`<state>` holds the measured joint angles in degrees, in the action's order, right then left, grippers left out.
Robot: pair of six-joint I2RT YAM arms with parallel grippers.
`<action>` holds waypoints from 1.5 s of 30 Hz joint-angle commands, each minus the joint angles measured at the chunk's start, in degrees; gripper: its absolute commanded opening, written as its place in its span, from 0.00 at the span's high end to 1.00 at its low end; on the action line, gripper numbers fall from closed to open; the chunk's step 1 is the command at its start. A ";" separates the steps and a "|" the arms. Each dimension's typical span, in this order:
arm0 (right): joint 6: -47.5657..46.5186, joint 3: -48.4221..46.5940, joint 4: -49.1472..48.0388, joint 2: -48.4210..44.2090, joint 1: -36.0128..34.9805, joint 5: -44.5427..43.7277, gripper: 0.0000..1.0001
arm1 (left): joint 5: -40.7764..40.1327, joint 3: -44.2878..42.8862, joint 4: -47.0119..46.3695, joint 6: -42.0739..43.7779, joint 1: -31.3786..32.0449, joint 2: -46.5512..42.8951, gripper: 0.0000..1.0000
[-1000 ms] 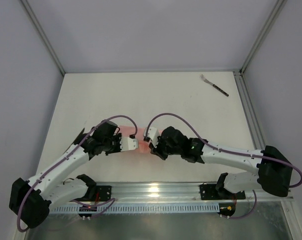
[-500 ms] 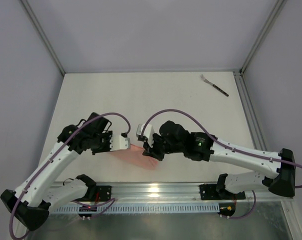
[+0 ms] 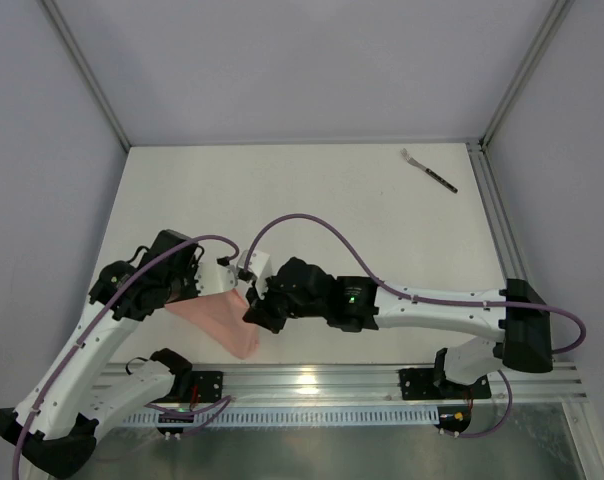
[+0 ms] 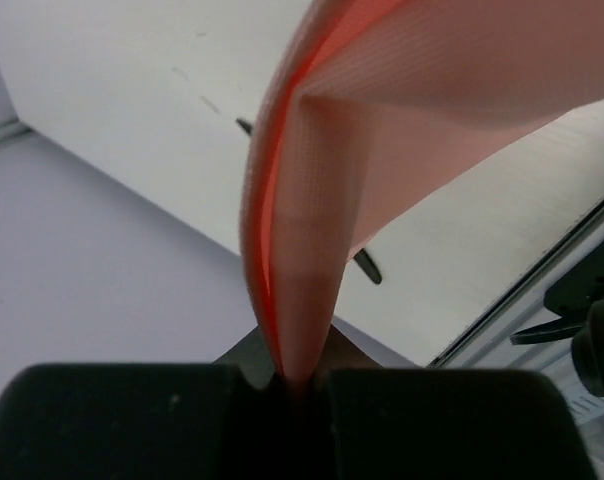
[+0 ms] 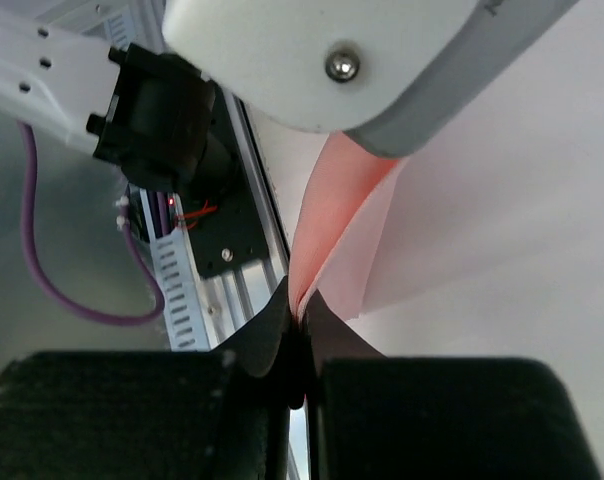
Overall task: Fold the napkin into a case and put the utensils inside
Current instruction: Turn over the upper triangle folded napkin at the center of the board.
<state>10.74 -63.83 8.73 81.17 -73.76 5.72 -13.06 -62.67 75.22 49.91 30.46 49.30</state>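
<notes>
Top view: my left tool [image 3: 220, 290] and right tool [image 3: 254, 312] sit close together over the near-left part of the desk [image 3: 312, 205], roughly 8 o'clock from its centre. The napkin [image 3: 214, 318] is between them, a slanted pink band running from 10 o'clock down to 5 o'clock, with its low end at the desk's near edge. Both sets of jaws are hidden under the wrists, so I can't read the grip here. The fork [image 3: 429, 170] lies well apart in the far-right corner, about 1 o'clock, prongs toward 10 o'clock and nothing touching it.

Left wrist view fills in the grip. My left tool [image 4: 300, 385] is pressed together on the napkin [image 4: 402, 120], pinching a doubled edge; at least two layers show at the nip. From there the cloth rises toward 12 o'clock and sweeps off to 2 o'clock, clear of the desk [image 4: 122, 80]. The fork can't be made out here.

Right wrist view: my right tool [image 5: 302, 335] is also pressed together, pinching a thin edge of the napkin [image 5: 344, 235]. The cloth runs up toward 1 o'clock and disappears under a white housing [image 5: 322, 60] just above. This view also shows the metal rail [image 5: 250, 170] at the desk's near edge and a purple cable [image 5: 42, 270] at 9 o'clock.
</notes>
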 commanded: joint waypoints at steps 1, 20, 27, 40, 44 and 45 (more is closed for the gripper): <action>6.56 -4.19 -13.11 4.69 -1.39 -6.13 0.96 | -11.71 -1.40 -2.53 -0.78 -1.71 -1.48 1.00; 28.36 -10.28 -49.32 28.09 -1.83 -9.23 0.96 | -12.44 -2.02 -21.07 14.34 -17.36 4.13 1.00; 39.43 5.89 -54.87 25.19 2.82 -10.64 0.96 | -1.18 -2.28 -25.12 11.62 -14.65 18.44 1.00; 48.93 31.92 -57.77 18.33 9.77 -17.84 0.96 | -5.57 -15.36 -35.49 5.73 2.75 54.84 0.91; 50.95 35.53 -57.25 16.13 10.12 -20.56 0.96 | -5.31 -19.50 -36.20 3.88 4.78 59.68 0.61; 51.30 35.97 -55.59 15.78 10.04 -21.44 0.96 | -5.14 -20.63 -36.46 3.44 4.96 60.03 0.55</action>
<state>59.66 -29.10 -45.87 99.55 -63.64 -11.27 -17.47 -79.20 42.02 55.92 34.94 109.27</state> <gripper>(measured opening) 0.046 0.412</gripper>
